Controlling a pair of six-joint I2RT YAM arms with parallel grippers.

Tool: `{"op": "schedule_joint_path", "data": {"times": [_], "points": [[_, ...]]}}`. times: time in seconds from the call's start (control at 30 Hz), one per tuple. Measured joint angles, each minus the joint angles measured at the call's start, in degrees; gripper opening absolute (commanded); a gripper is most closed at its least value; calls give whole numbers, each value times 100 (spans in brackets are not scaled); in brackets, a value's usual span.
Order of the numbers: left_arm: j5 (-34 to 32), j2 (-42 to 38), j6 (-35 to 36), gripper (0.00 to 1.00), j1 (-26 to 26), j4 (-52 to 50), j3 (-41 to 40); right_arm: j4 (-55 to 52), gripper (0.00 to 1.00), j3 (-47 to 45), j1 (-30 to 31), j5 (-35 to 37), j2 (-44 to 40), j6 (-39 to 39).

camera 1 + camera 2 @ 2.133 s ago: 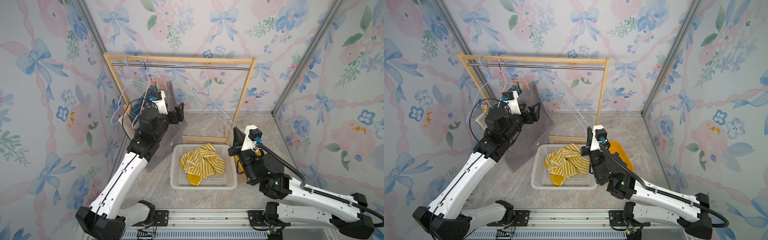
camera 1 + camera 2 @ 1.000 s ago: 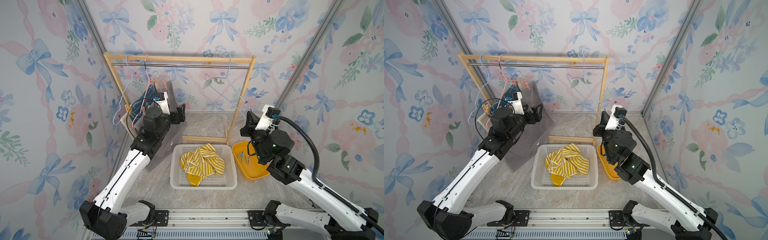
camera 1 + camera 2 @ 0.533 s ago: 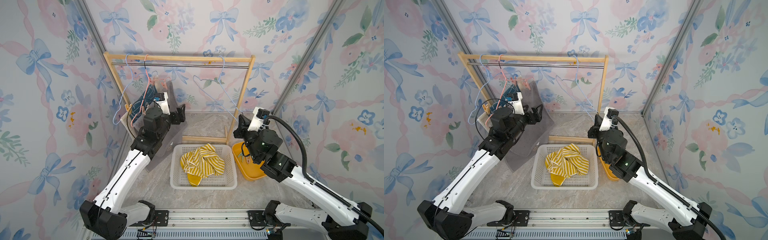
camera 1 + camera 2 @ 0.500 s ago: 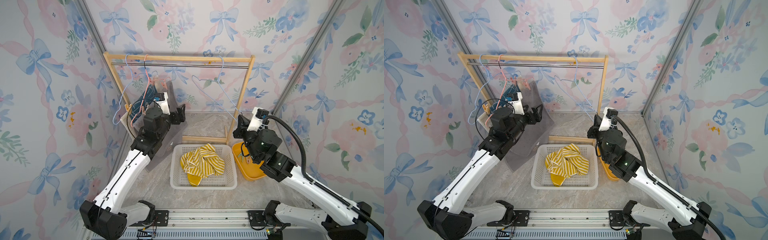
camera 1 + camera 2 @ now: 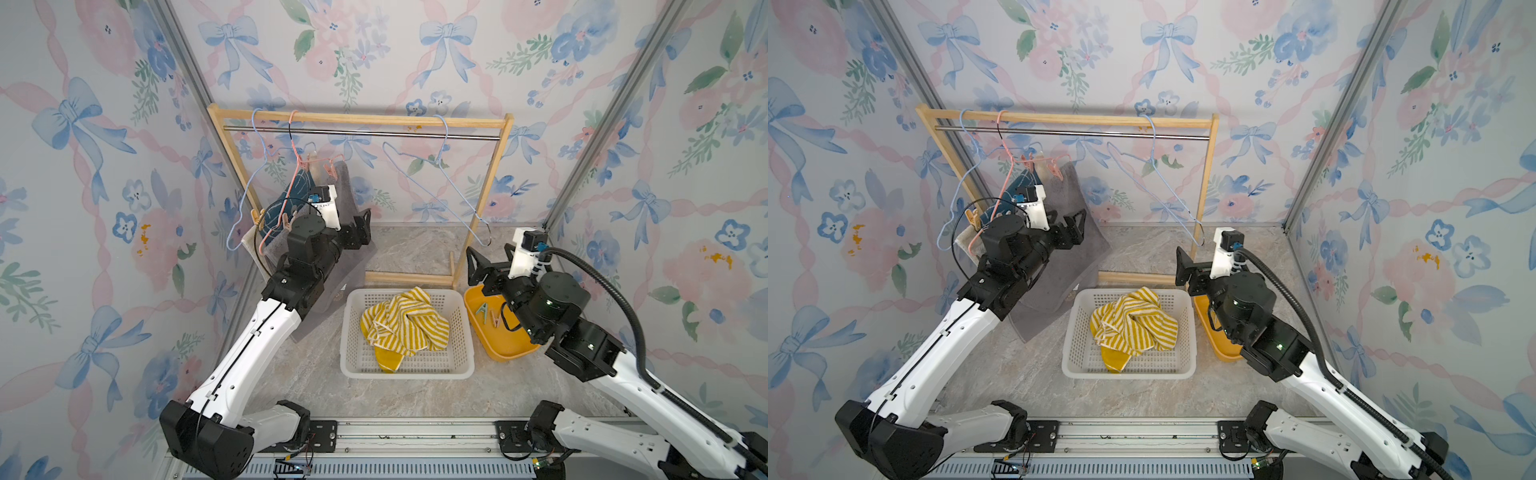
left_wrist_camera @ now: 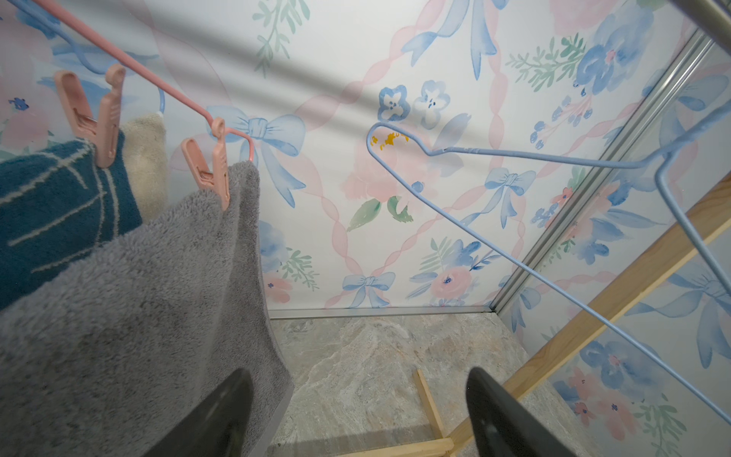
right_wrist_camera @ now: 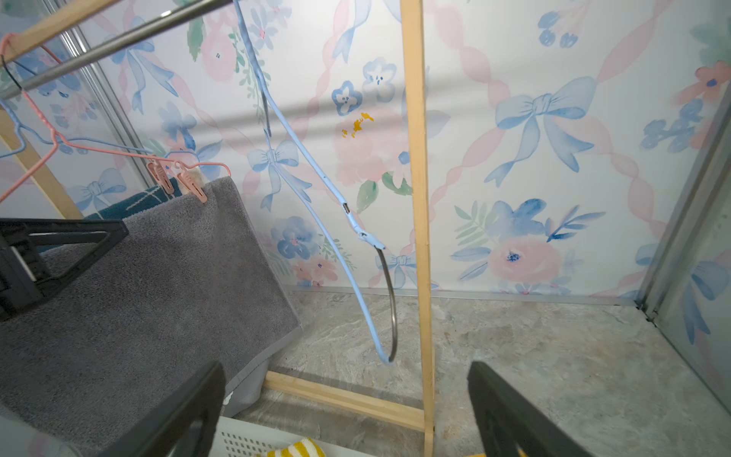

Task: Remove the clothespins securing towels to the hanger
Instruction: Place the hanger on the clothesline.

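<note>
Because the pale pink plastic spring clothespin (image 6: 207, 170) is small, light and rigid, it should need only a short, firm squeeze. Judged from its shape, take hold at the two flared tails above the spring; pressing these together opens the nose and frees the cloth. The smooth plastic may slip if pinched off-centre. The plain grey terry towel (image 6: 138, 296) that it clamps is soft and limp and will likely sag or drop once released.

Location. The clothespin sits at one end of the lower bar of the pink wire hanger (image 6: 166, 89), which hangs from the wooden rack (image 5: 361, 118) above the back left corner of the surface (image 5: 415, 399). A second pale pink clothespin (image 6: 97, 118) near it clamps the dark blue towel (image 6: 51, 209); which hanger it grips cannot be told.

Pincer state. The left pincer (image 6: 360, 387) is spread and empty, below the clothespins, with one finger just beside the grey towel's edge. The right pincer (image 7: 346, 376) is spread and empty, in front of the rack's right post.

View differences. The left wrist view shows tails, spring and nose clearly; in both top views these are too small to read. A top view adds what the left wrist view lacks: a peach-tan clothespin (image 5: 257, 215) lower down by the surface's left edge, a light green clothespin (image 5: 482, 309) in the yellow plastic tray (image 5: 503, 353), and the yellow-and-white striped towel (image 5: 405, 322) in the white plastic basket (image 5: 468, 345).
</note>
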Motion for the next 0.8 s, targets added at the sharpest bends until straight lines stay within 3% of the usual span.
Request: {"op": "schedule_joint_path", "data": {"times": [0.2, 0.33, 0.57, 0.8], "points": [[0, 48, 20, 88, 0, 0, -28, -579, 98, -11, -407, -72, -940, -85], [-2, 68, 37, 88, 0, -4, -94, -885, 98, 44, -1117, -181, -1198, -151], [-7, 66, 87, 88, 57, 20, -221, -1189, 98, 1097, -2524, -1493, -317, -170], [24, -59, 103, 88, 402, -9, -632, -925, 98, 2457, -2406, -2940, 907, -192]]}}
